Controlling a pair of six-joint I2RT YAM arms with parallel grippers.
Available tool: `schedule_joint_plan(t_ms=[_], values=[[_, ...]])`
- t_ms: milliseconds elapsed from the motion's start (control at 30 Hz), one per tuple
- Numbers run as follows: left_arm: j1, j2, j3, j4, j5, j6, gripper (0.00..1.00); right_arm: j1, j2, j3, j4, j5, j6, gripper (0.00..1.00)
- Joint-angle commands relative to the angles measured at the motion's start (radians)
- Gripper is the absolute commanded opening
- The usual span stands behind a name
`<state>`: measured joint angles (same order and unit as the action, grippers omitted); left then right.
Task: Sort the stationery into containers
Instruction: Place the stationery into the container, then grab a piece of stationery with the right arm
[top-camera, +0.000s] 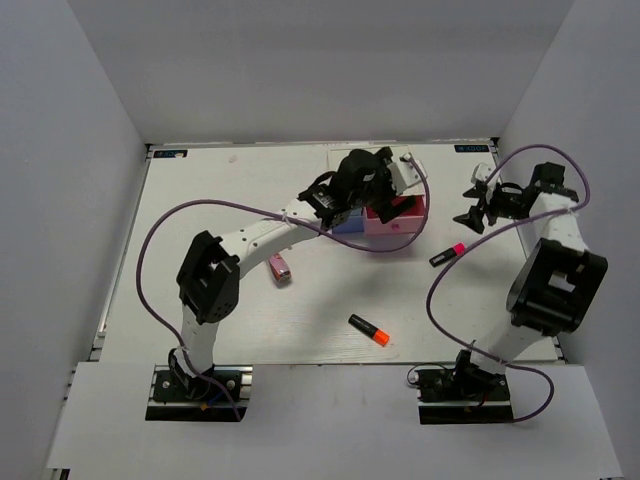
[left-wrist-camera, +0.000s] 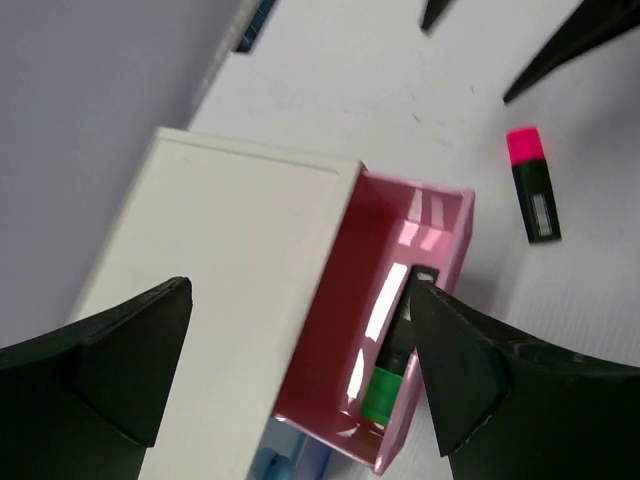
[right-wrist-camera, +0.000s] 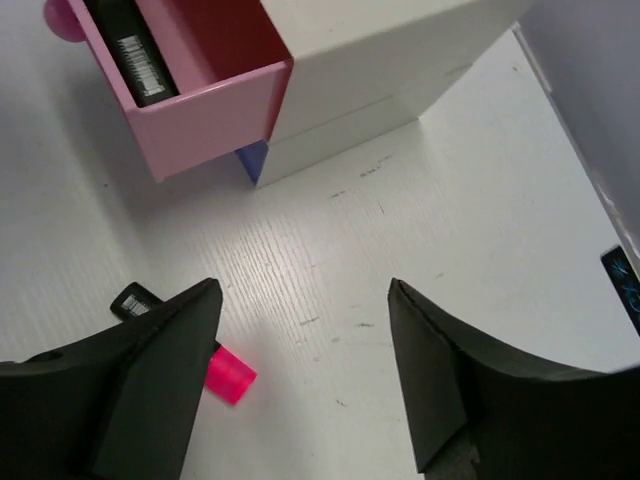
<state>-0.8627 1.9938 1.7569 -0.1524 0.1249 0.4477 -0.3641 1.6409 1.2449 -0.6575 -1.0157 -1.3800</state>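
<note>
One green-capped highlighter (left-wrist-camera: 388, 372) lies in the pulled-out pink drawer (left-wrist-camera: 440, 250) directly beneath the left gripper (left-wrist-camera: 300, 370), whose jaws gape wide, holding nothing. Beyond: white table (left-wrist-camera: 400, 90), grey wall (left-wrist-camera: 90, 100).

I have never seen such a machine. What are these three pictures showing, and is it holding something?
These are two robot arms fixed at the near edge of a white table. One picture looks down from above; the other two come from small cameras on each wrist, so the black shapes at their lower edge are the gripper fingers.

The left gripper is open above a small white drawer box, whose pink drawer is pulled out with a green-capped highlighter inside. The right gripper is open too, over the pink-capped highlighter. Neither holds anything.

On the table also lie an orange-capped highlighter and a stubby pink item.
</note>
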Motion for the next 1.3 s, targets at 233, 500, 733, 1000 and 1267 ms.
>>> schedule_joint_plan(t_ms=[233, 500, 733, 1000, 1267], values=[[0.007, -0.276, -0.069, 0.182, -0.322, -0.308, 1.00, 0.008, 0.207, 0.146, -0.651, 0.169, -0.840, 0.63], [0.025, -0.542, -0.371, -0.091, -0.490, -0.783, 1.00, 0.079, 0.189, 0.033, -0.452, 0.275, -0.809, 0.69], [0.054, -0.710, -0.585, -0.214, -0.490, -1.148, 1.00, 0.114, 0.269, 0.044, -0.378, 0.359, -0.760, 0.69], [0.064, -0.805, -0.681, -0.214, -0.432, -1.236, 1.00, 0.142, 0.316, 0.030, -0.258, 0.416, -0.696, 0.71], [0.064, -0.805, -0.682, -0.233, -0.375, -1.170, 1.00, 0.139, 0.310, -0.045, -0.317, 0.502, -0.737, 0.51]])
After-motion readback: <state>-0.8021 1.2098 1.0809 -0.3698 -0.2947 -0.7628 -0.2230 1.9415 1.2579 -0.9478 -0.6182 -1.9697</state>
